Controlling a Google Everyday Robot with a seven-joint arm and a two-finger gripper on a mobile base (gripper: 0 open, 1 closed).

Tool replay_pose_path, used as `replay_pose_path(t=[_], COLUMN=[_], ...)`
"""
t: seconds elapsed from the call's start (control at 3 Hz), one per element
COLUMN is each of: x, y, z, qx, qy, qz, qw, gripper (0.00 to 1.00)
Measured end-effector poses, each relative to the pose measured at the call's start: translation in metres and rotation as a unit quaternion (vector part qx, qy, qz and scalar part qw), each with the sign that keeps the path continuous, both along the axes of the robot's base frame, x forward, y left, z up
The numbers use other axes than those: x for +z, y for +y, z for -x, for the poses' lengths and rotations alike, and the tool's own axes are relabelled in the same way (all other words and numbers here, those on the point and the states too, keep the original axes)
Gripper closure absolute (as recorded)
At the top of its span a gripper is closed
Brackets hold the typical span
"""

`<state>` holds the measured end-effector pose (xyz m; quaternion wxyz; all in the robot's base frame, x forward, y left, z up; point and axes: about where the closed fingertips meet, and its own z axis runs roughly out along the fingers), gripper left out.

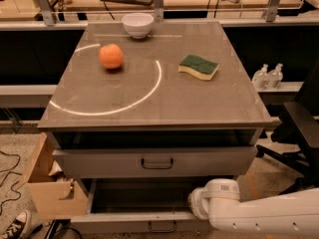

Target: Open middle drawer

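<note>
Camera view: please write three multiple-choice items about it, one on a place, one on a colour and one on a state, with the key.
1. Where is the end effector?
A. High above the tabletop
B. Low at the right, at the front of the middle drawer
C. On the floor at the far left

2. What colour is the top of the sponge?
A. Green
B. Red
C. Blue

3. The middle drawer is:
A. Shut flush
B. Pulled out
C. Taken out and lying on the floor

Key: 1 B, the white arm ends at that drawer's right front; 2 A, a green layer lies over yellow; 3 B, its grey inside shows below the top drawer.
</note>
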<state>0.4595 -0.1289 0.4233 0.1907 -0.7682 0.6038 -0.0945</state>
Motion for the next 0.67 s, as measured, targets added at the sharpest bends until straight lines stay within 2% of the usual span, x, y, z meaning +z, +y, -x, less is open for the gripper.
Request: replay_pose_path(t=[0.33, 0.67], x=[-0.006, -0.004], y=[-0.002, -0.002], z=[0.017, 0.042], qx=[0.006, 0.032], qy=[0.034, 0.083], qz=[0.041, 0.106], qw=[0.9986, 0.9904], gripper=[1.00, 1.00])
